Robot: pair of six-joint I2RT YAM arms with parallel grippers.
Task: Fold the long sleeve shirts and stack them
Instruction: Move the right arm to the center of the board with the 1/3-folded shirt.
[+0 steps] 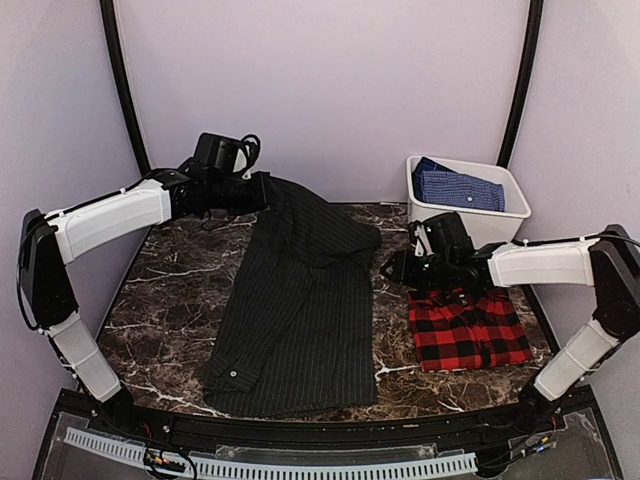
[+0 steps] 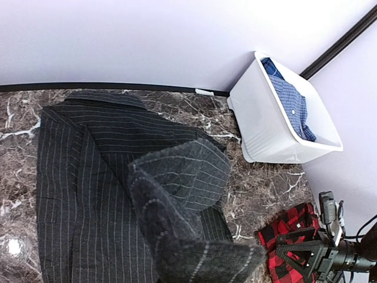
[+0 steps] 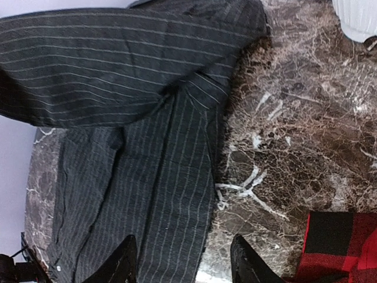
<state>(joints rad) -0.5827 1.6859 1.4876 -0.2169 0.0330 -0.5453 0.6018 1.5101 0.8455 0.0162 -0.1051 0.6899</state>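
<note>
Top external: left gripper [image 1: 258, 190] pinches the end of a sleeve of the charcoal pinstriped button-up shirt [image 1: 300, 320], which lies mid-table. The folded red-and-black plaid shirt [image 1: 468, 340] lies to its right. Left wrist: the lifted cloth droops, so a one-sided pull may skew the fold. Right wrist: right gripper [image 3: 185, 262] is spread and empty above the shirt's edge, and could snag it.
</note>
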